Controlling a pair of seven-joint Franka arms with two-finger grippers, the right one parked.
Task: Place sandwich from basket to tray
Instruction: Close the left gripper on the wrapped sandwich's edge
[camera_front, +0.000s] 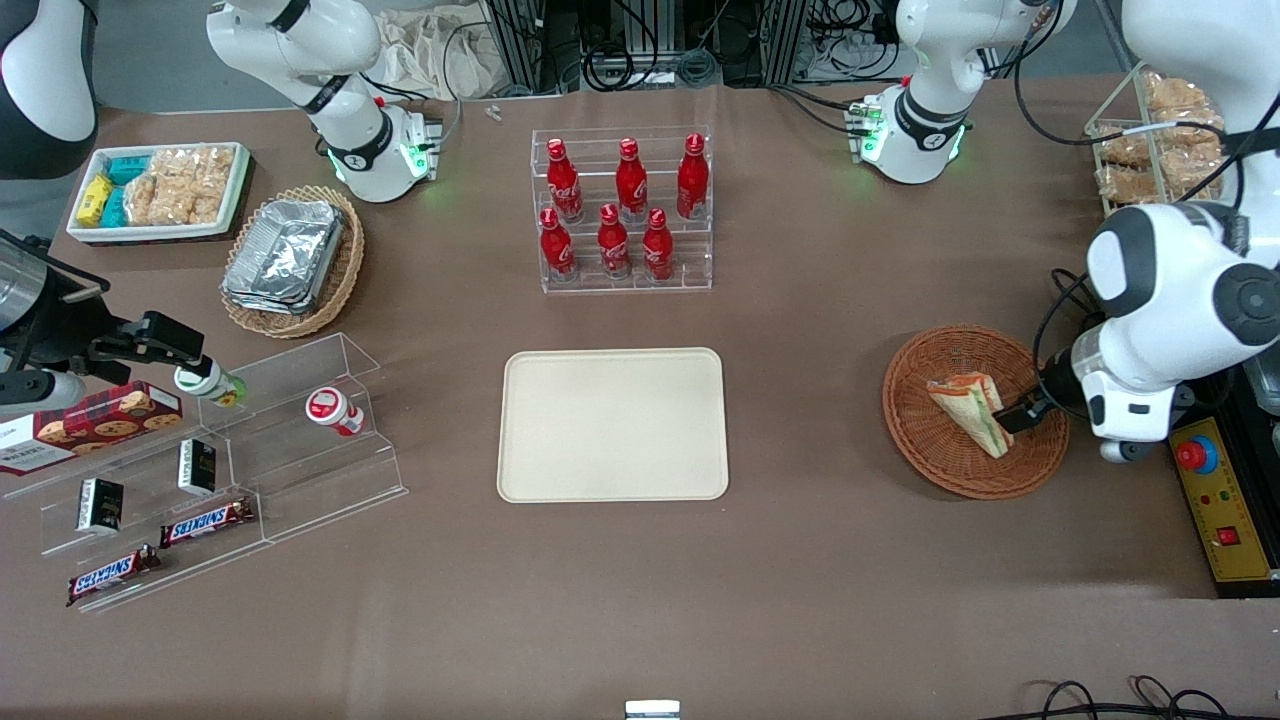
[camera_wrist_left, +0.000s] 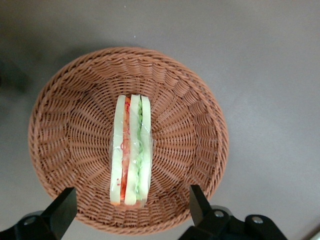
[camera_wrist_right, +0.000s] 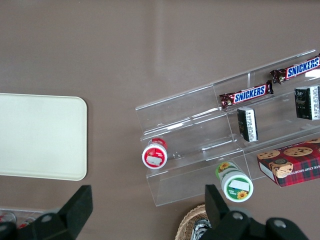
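While the sandwich (camera_wrist_left: 130, 150) lies in the basket (camera_wrist_left: 65, 125), we hold the gripper (camera_wrist_left: 129, 206) wide open and empty above it; we should straddle the bread faces before closing.

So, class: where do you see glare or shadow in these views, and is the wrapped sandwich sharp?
Front view: glare on the stacked foil trays; the open gripper sits high over the round reddish-brown wicker basket. Left wrist view: the triangular clear-wrapped sandwich is sharp and evenly lit. Right wrist view: the cream rectangular plastic tray looks bright and washed out.
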